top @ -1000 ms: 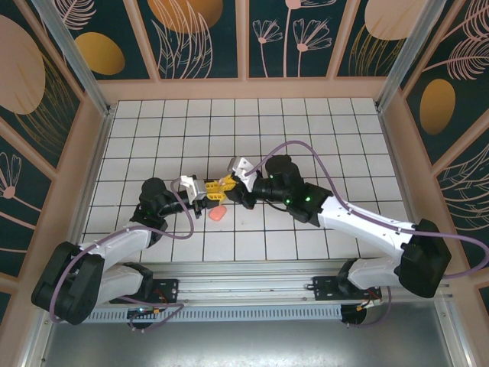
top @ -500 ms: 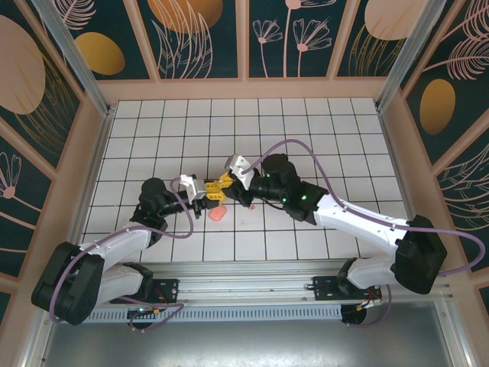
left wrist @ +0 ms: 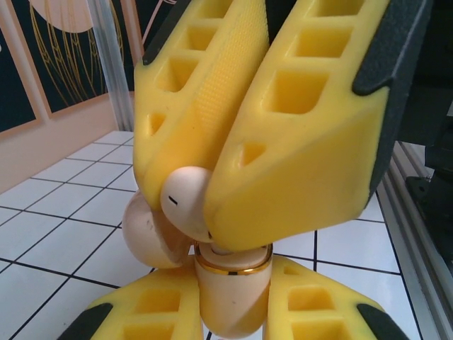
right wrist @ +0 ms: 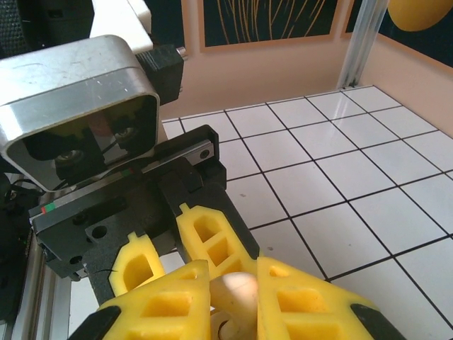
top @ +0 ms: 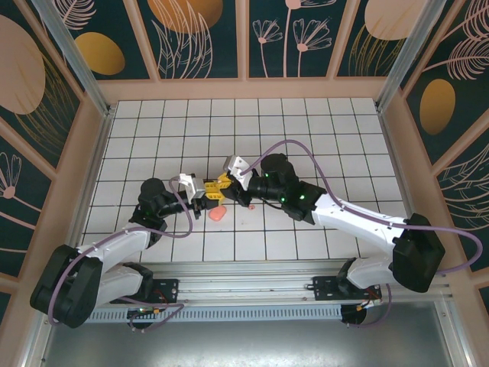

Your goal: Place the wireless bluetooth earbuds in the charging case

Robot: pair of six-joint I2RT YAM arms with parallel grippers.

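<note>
Toward the near edge of the worktop (top: pixel 321 138), a little left of its middle, the two arms meet tip to tip. The left fingers (left wrist: pixel 177 297) pinch the body of the charging case (left wrist: pixel 230 312) from both sides and hold it upright. Its lid (left wrist: pixel 145 237) is swung open to one side, and its lower end shows just inside the picture edge. Directly above its gold-rimmed mouth, the right fingers (left wrist: pixel 233 163) are closed on an earbud (left wrist: pixel 185 202), which pokes out at their tips right at the opening. I cannot tell whether it touches the rim, since the fingers cover the gap. From overhead, case and earbud are too small and too covered to pick out. A salmon-pink block (top: pixel 217 215) lies on the tiles just beside the fingers, on their near-edge side. A tiny pinkish speck (top: pixel 249 206) beside the right arm is too small to identify.
</note>
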